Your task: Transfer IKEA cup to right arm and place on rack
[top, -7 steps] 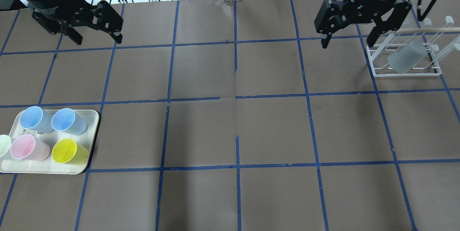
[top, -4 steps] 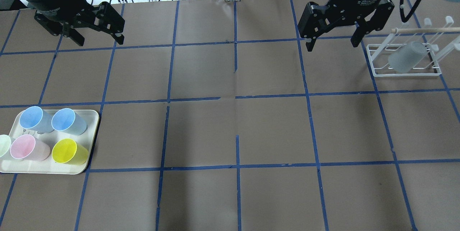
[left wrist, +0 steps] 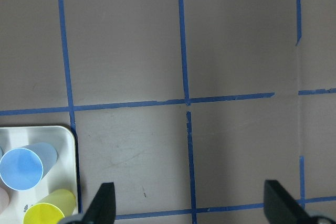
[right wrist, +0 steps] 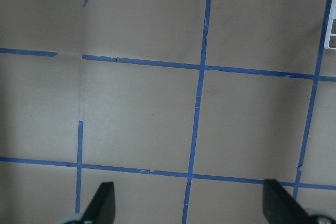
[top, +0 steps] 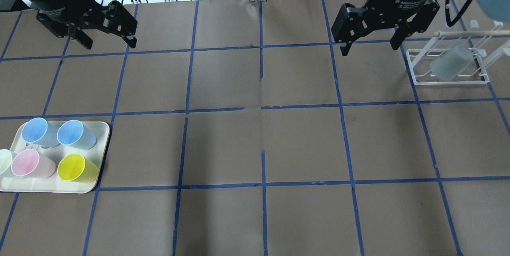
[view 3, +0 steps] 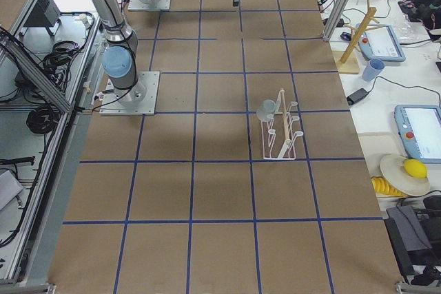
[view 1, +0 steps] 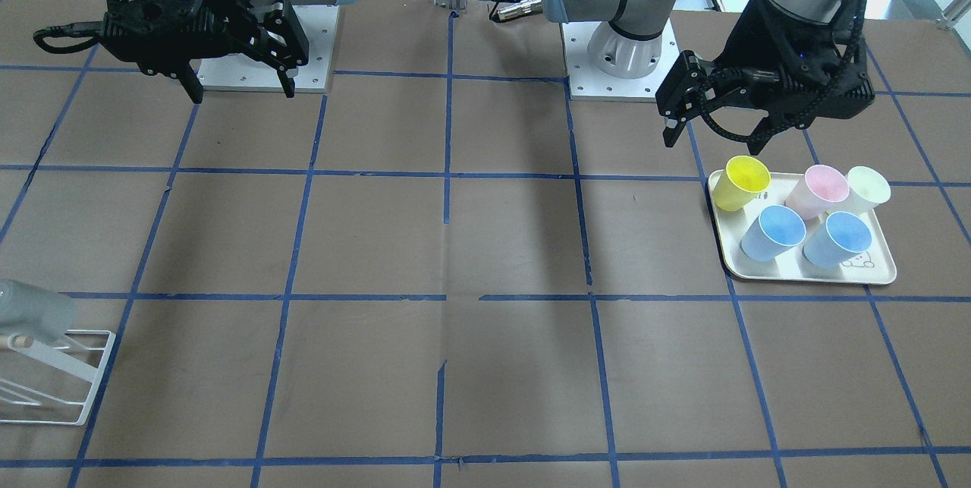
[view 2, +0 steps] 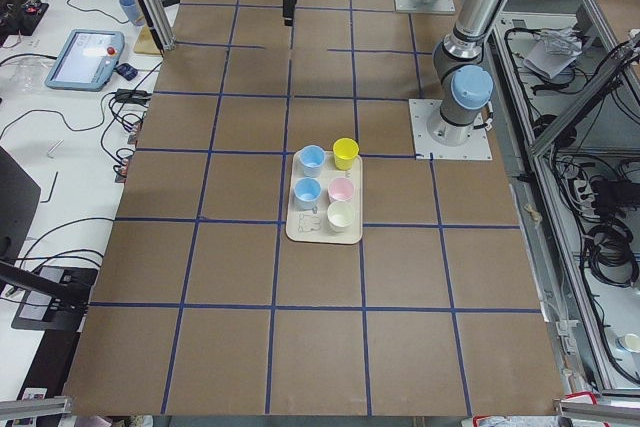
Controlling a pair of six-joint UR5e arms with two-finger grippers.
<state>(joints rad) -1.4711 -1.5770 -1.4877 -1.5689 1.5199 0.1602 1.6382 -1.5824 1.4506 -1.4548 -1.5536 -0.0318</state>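
the pale-grey ikea cup (top: 452, 63) rests on the rack (top: 450, 82) at the far right of the surface (top: 303, 144). it is tilted, apparently slipped over one of the slanted rods with its closed end uppermost. the right hand (top: 370, 49) hangs above the surface just beside the rack, its fingers spread wide with nothing between them. the left hand (top: 109, 44) hangs at the far left, also wide open and empty, well apart from the tray (top: 104, 127) of coloured cups (top: 75, 168). from how things lie, the placing looks done.

the cup looks like thin moulded plastic. i judge it to be light and fairly stiff, though likely to flex under a hard squeeze. its smooth tapered wall could slide out of a loose grip. if it needed reseating, the best hold would be across the middle of the wall with modest pressure, drawing it along the rod's slant.
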